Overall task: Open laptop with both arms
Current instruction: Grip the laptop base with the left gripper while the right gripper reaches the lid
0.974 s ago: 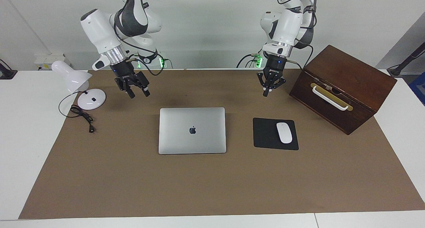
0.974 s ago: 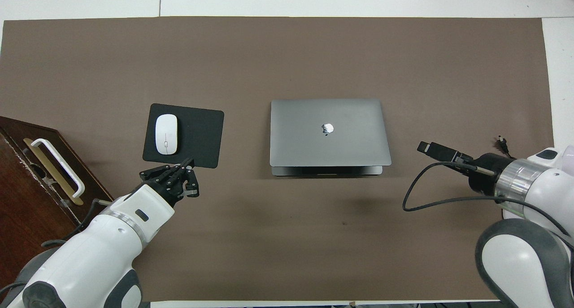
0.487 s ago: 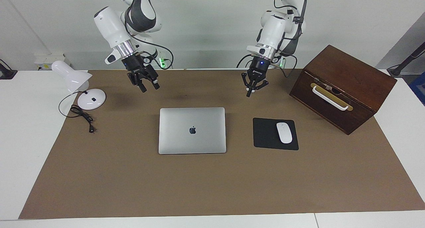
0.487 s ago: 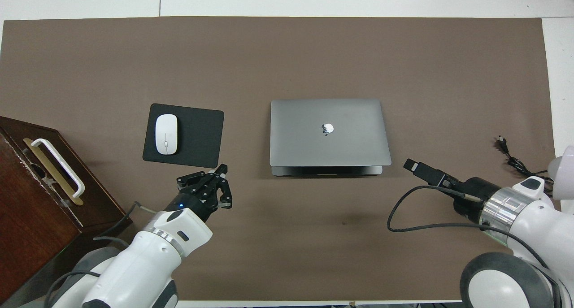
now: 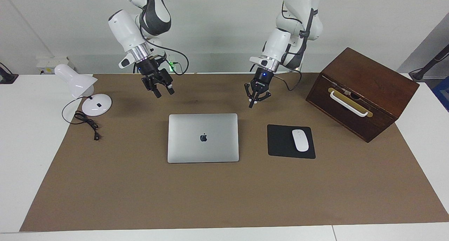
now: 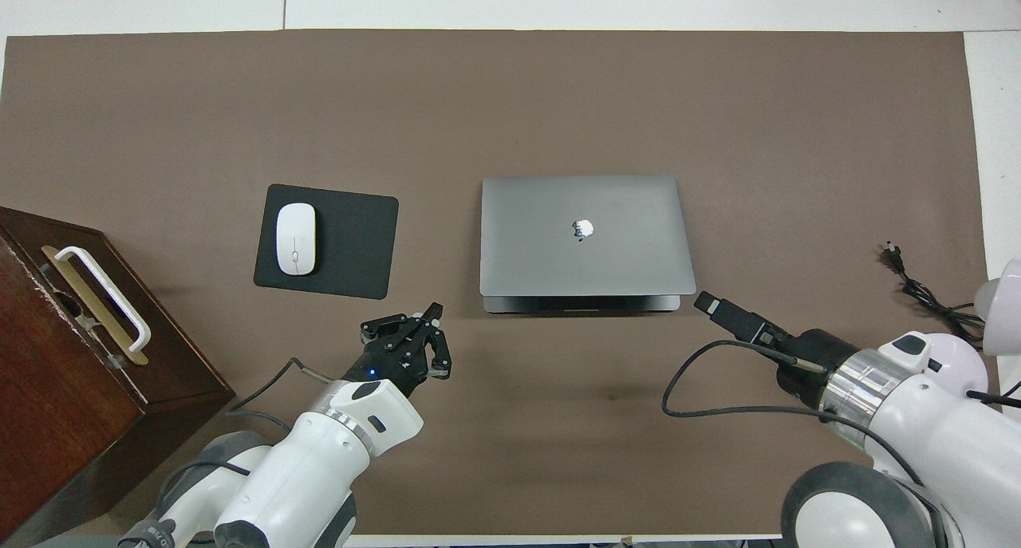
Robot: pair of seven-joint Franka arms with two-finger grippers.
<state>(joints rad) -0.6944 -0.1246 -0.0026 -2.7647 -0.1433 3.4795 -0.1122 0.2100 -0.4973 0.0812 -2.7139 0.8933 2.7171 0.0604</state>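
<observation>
I was approaching the closed laptop (image 5: 203, 138), both end effectors raised over the counter (image 5: 224, 195) beside its robot-side edge. My right end effector (image 5: 163, 91) was spread and empty; my left end effector (image 5: 251, 104) was shut and empty. Next I needed to catch the lid's edge.

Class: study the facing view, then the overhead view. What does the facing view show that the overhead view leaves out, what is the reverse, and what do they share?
Only the facing view shows the whole white desk lamp, the wall, and both claws hanging above the mat. Only the overhead view shows the laptop's dark edge nearest the robots. Both show the closed laptop, mouse on its black pad, wooden box, left claw and right claw.
</observation>
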